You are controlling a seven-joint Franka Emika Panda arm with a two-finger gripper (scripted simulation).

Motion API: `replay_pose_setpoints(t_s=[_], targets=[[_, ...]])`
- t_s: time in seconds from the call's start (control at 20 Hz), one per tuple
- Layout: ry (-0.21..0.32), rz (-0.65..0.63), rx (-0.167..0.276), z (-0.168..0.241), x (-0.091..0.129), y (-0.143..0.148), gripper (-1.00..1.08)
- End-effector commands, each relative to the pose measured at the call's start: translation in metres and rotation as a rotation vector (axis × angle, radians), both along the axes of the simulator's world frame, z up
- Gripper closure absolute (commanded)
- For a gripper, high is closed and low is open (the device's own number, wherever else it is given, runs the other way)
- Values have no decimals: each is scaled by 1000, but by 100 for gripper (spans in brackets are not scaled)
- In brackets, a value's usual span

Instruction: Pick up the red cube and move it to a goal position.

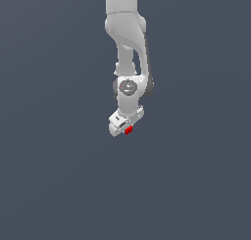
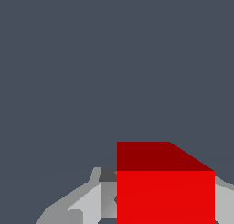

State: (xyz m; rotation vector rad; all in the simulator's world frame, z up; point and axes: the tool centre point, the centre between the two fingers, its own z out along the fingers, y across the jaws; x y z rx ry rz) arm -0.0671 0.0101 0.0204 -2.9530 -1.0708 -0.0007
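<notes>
The red cube [image 1: 128, 131] is a tiny bright red block at the tip of the white gripper [image 1: 125, 128], near the middle of the exterior view. In the wrist view the red cube [image 2: 165, 195] sits large between the two grey fingers [image 2: 91, 202], which touch its sides. The gripper [image 2: 165, 178] is shut on the cube. The white arm [image 1: 126, 48] comes down from the top edge of the exterior view. I cannot tell from these views whether the cube rests on the surface or is held above it. No goal marker shows.
A plain dark grey-blue surface [image 1: 54, 175] fills both views around the arm. No other objects or edges show.
</notes>
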Motion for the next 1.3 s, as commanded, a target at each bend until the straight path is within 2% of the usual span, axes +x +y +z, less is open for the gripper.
replay_pose_setpoints(t_s=[0.0, 0.4, 0.65, 0.95, 1.25], targets=[[0, 1, 0, 0, 0, 0, 108], [0, 1, 0, 2, 2, 0, 108], [0, 1, 0, 14, 11, 1, 108], [0, 1, 1, 42, 32, 3, 108], [0, 1, 1, 82, 64, 5, 108]])
